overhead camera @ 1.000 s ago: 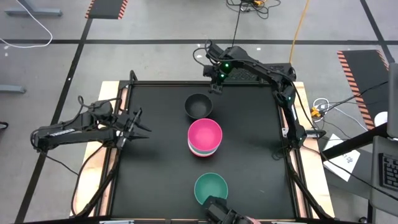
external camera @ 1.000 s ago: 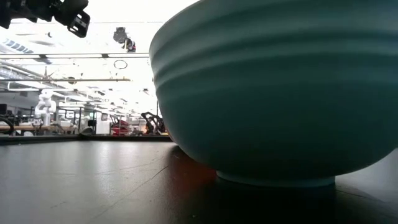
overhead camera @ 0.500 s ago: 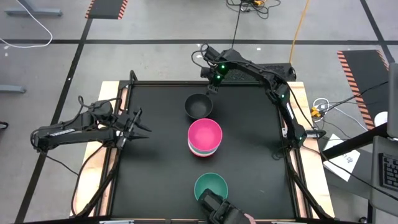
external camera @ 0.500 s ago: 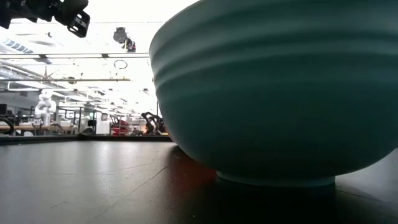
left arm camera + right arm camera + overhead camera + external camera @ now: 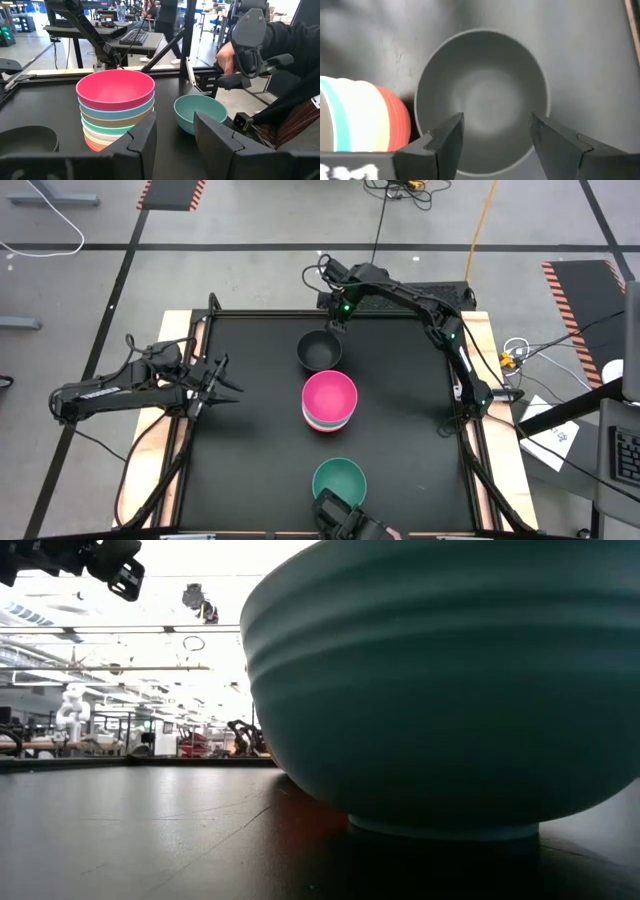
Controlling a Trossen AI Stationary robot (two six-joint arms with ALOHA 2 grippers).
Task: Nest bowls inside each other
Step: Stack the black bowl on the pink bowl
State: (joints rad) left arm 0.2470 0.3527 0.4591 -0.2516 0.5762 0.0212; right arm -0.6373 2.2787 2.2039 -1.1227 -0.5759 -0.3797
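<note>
A black bowl stands on its base at the table's far middle. A stack of nested bowls with the magenta one on top sits in the middle of the table. A single teal bowl stands near the near edge and fills the low view. My right gripper is open and hovers above the black bowl's far rim, pointing down. My left gripper is open and waits at the table's left side, aimed at the stack.
A person's hand holding a dark device reaches in at the near edge beside the teal bowl. The black mat has bare room left and right of the row of bowls. Its raised frame borders it.
My right gripper has moved toward the table's left along the far edge, closing in on the black bowl and now standing over its far rim. The person's hand at the near edge has shifted slightly left. The bowls have stayed put.
</note>
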